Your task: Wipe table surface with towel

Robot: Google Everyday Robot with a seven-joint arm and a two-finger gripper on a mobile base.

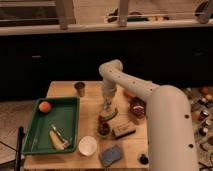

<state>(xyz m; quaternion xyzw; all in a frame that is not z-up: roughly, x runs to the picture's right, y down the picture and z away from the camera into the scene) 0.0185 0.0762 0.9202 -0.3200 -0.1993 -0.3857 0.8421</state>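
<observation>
The pale wooden table surface (90, 107) fills the middle of the camera view. My gripper (106, 105) hangs straight down from the white arm (131, 85), near the table's centre and just above a small green item (109, 114). A dark round item (103, 129) lies just in front of that. I see a grey-blue towel near the front, right of the white bowl.
A green tray (35, 131) at the left holds an orange ball (45, 106) and a yellow item (56, 139). A metal cup (80, 88) stands at the back. A white bowl (87, 145), the grey-blue towel (111, 155), a brown sponge (123, 130) and a dark red bowl (137, 106) lie near the front and right.
</observation>
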